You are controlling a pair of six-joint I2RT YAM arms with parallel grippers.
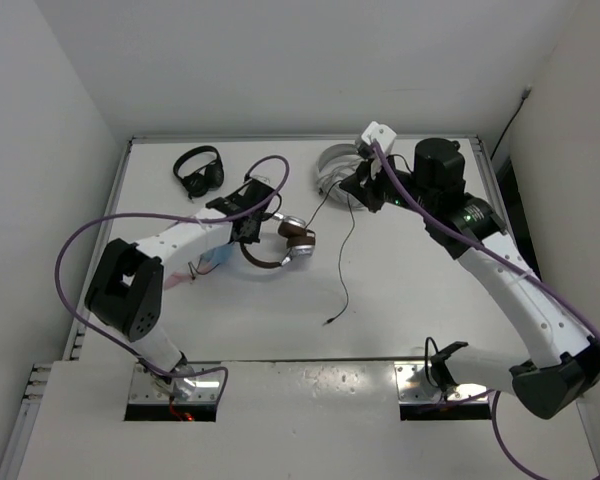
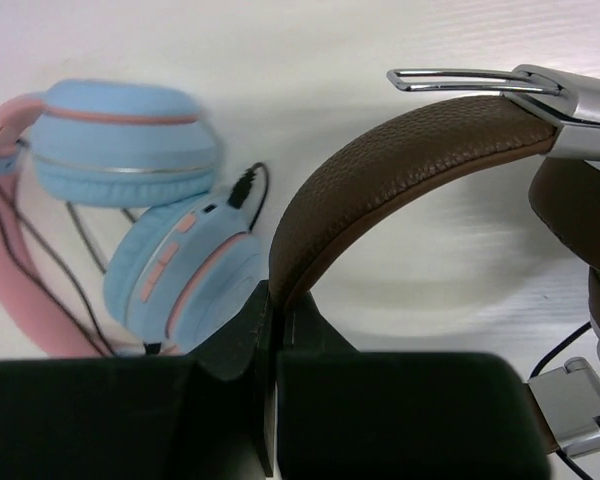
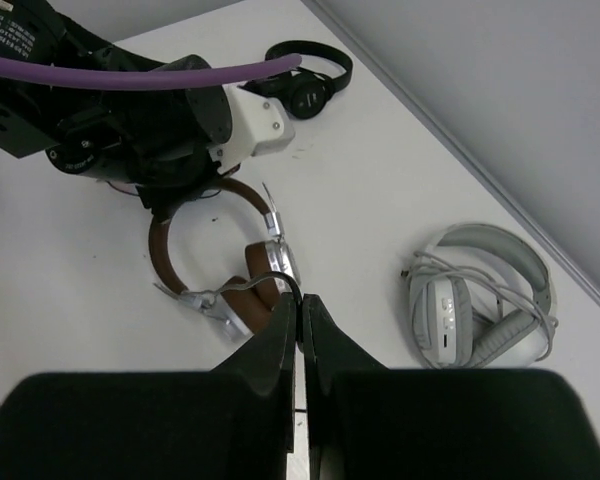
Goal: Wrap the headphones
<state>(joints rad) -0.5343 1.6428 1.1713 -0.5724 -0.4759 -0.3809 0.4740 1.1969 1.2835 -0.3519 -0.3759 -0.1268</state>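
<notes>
- Top external view, nearest item: the plug end point(image 1: 328, 322) of the cable point(image 1: 345, 268) lies loose on the worktop point(image 1: 410, 290), well clear of both arms. From there the cable trails away in one slack line.
- You have the headphones point(image 1: 285, 243) held up above mid-worktop. No turn of cable shows around the headband point(image 2: 400, 150) or the earcups.
- Your left tool point(image 2: 276, 310) is closed on the brown headband and holds the set up off the worktop. A pink-and-blue pair point(image 2: 130, 200) lies just beside it.
- Your right tool point(image 3: 299, 305) sits beyond the headphones with its fingers together. The thin cable arcs from the earcup into its tips and appears pinched there.
- Farthest back lie a white-grey pair point(image 1: 335, 165) and a small black pair point(image 1: 198, 170), neither of them touched.
- Assessment: both holds are in place, but winding has not begun. Nearly the whole cable remains to be wrapped and the plug end secured.
</notes>
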